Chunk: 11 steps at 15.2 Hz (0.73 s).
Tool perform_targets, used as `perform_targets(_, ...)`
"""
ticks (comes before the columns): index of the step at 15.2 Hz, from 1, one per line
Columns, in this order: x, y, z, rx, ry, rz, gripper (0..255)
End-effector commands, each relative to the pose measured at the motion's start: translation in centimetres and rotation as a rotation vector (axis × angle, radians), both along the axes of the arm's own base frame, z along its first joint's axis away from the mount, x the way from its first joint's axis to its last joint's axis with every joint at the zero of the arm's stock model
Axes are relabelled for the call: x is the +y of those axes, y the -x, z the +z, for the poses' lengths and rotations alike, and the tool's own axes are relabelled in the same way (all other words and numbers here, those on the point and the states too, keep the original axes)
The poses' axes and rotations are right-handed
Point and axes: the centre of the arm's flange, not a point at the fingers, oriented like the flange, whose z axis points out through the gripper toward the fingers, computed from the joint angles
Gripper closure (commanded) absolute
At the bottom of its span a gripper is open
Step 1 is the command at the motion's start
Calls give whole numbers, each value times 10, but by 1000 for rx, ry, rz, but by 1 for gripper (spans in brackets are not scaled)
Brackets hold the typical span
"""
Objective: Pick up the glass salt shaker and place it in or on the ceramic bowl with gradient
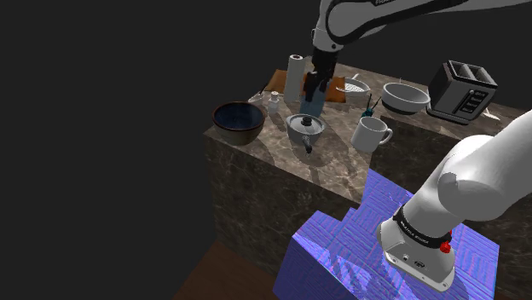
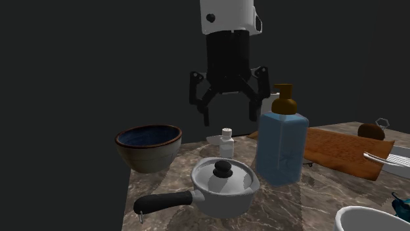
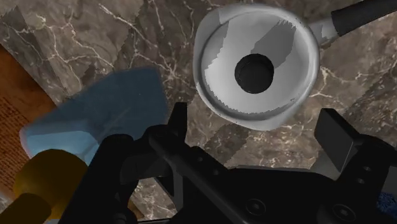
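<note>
A dark marbled counter [image 2: 309, 203] stands against a black area. Nearest in the second exterior view sits a lidded grey saucepan [image 2: 223, 184], with a blue soap bottle [image 2: 281, 147] beside it. Above them hangs the gripper [image 2: 228, 118], fingers spread apart and empty. Just beyond the pan the small white salt shaker [image 2: 227, 140] stands upright, lower than the claw and toward the shoulder view's left of it. The bowl [image 2: 148, 146] lies farther that way.

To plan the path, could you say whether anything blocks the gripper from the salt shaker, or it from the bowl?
Nothing visible: open air between gripper and salt shaker, bare counter between it and the bowl.
</note>
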Motion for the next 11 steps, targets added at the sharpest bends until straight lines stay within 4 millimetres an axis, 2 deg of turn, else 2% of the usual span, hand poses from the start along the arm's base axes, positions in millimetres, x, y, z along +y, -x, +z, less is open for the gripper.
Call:
perform_targets(1,-5,-21,-12,-13,4,26,0)
perform_targets(11,-24,-130,-65,-68,18,148,0)
